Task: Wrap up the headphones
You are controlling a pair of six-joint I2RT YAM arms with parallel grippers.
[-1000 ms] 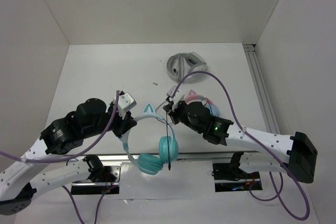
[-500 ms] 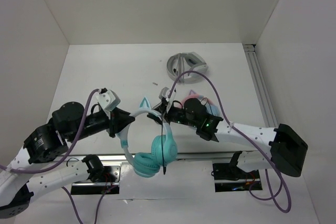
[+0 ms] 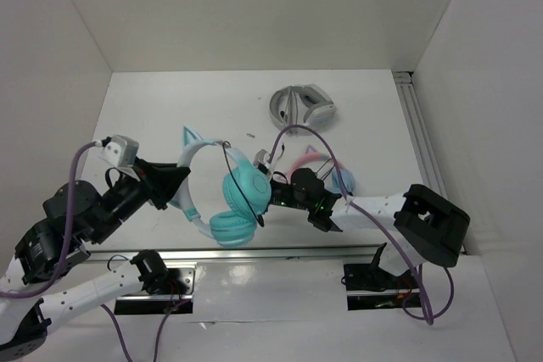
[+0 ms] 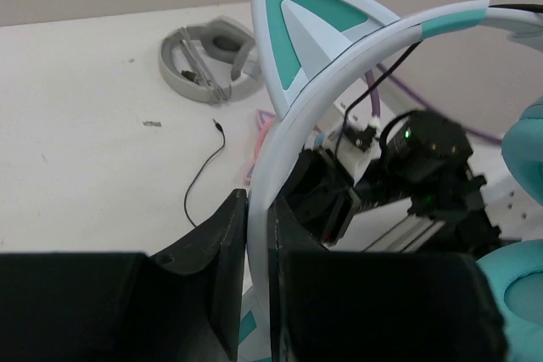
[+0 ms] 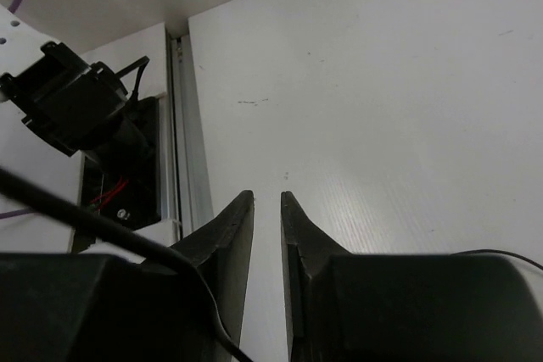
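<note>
Left hand (image 3: 174,182): is clamping shut on the whitish headband (image 4: 339,74), just below one cat ear (image 4: 301,27); the fingers are pressing both faces of the band.
Teal cat-ear headphones (image 3: 246,186): are hanging from that grip over the near middle of the desk (image 3: 170,108), apparently lifted off it, between the two hands, cups toward the right hand.
Black cable (image 3: 254,209): is running across the upper ear cup and down past its right edge.
Right hand (image 3: 273,194): is sitting just beside the cups. In the wrist view its fingers (image 5: 233,218) are standing a narrow slit apart, and whether the cable is pinched there cannot be told.
Step in hand (judged): laying a turn of cable round the headphones.
Doing it well: the left hand should be holding the band steady while the right is leading the cable taut and close to the earlier turn, clear of the cat ears.
Pink-and-blue cat-ear headphones (image 3: 327,167): are lying behind the right arm, not part of this job.
Grey folded headphones (image 3: 301,106): are lying well apart, farther back.
</note>
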